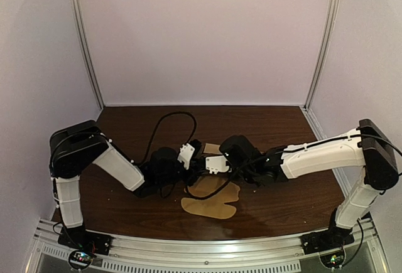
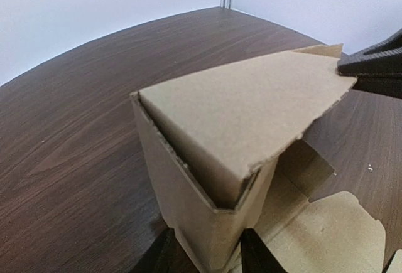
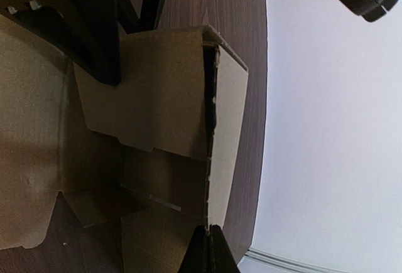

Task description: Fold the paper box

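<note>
Left tool (image 2: 210, 255) tight around paper box (image 2: 188, 204) corner, right tool (image 3: 209, 248) tight on its upper flap (image 2: 251, 110)

Overhead view: even, soft light from above; my tabletop (image 1: 282, 204) dark and low in contrast, a faint sheen near its front edge; my arms (image 1: 119, 166) cast only weak shadows. Walls (image 1: 207, 34) pale with a lilac cast. Left wrist view: bright; paper box (image 2: 239, 116) sharp, its inner fold in shadow; tabletop edge bowed by the lens. Right wrist view: box face dim and brown, wall behind it washed out, my right pincer (image 3: 209, 249) a black silhouette.
</note>
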Tool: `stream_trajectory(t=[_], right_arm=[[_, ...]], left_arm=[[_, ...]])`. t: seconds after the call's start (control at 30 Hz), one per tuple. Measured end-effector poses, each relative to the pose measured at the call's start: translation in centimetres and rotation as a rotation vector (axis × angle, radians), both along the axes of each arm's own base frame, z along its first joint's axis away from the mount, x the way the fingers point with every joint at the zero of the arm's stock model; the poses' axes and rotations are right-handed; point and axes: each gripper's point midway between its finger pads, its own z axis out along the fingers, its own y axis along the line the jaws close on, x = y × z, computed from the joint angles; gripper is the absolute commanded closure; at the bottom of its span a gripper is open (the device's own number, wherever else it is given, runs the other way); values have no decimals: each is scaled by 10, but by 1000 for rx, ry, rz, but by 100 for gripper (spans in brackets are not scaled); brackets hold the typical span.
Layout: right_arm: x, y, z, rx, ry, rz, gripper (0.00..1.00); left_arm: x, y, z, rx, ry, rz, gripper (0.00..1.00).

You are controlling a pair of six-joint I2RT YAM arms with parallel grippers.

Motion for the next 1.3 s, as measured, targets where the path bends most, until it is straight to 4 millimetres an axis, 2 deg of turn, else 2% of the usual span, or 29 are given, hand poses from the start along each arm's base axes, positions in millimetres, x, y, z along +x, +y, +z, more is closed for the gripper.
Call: stream_trajectory(t=[0.17,0.3,0.47,0.67,0.87,1.0,1.2,1.3], right_arm=[[-2,1,1,10,40,-17,95],[-7,5,-1,16,91,-15,85],[-17,5,-7,2,157,-18,71],[-20,3,0,11,251,-43,58],[-20,-6,18,55,406,-67,47],[-17,-13,39,147,562,-87,42],[9,-18,83,360,770,-133,38],[34,0,89,447,882,-141,37]], left_arm=[[3,3,-1,-25,-27,27,74],[4,6,0,-44,-42,39,78],[7,6,-1,-62,-56,46,79],[9,6,-6,-71,-61,50,80],[9,6,-6,-75,-66,50,80],[9,6,-5,-75,-70,49,79],[9,5,-5,-71,-75,39,78],[8,4,-5,-69,-78,34,78]])
